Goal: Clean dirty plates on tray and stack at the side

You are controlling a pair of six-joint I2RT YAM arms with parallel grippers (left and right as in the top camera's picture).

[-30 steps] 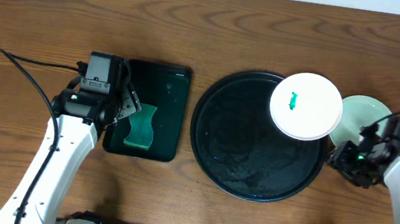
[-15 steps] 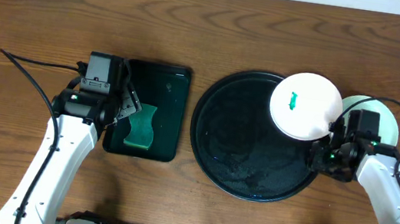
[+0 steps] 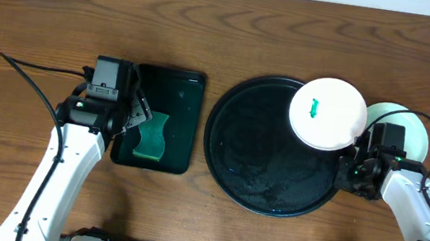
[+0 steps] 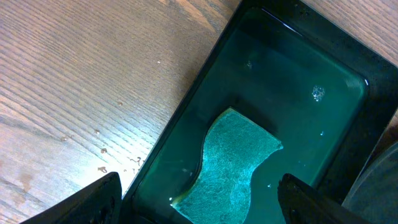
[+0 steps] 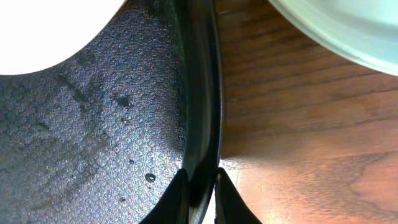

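At the tray's right rim (overhead): your right gripper (image 3: 356, 167) sits on the edge of the tray (image 3: 255, 194), just below the white plate (image 3: 328, 113).
White plate: it lies on the tray's upper right and overhangs the rim. A green smear (image 3: 314, 109) is at its centre, so I judge it is not yet cleaned.
Mint plate (image 3: 405, 129): it is on the table just right of the tray. I cannot tell if it touches the white plate.
Left gripper (image 3: 135, 110): it hangs over the small tray (image 3: 186, 83), near the sponge (image 3: 150, 135).
Left wrist view: the jaws stand wide and hold nothing. The sponge lies on the small tray's green floor under them. Lower straight and close across its narrow waist.
Right wrist view: the fingers (image 5: 176, 196) are clenched on the tray's rim (image 5: 200, 93), one inside and one outside. I judge that this steadies the tray for wiping. Hold it flat and do not lift, or the overhanging plate may slide.
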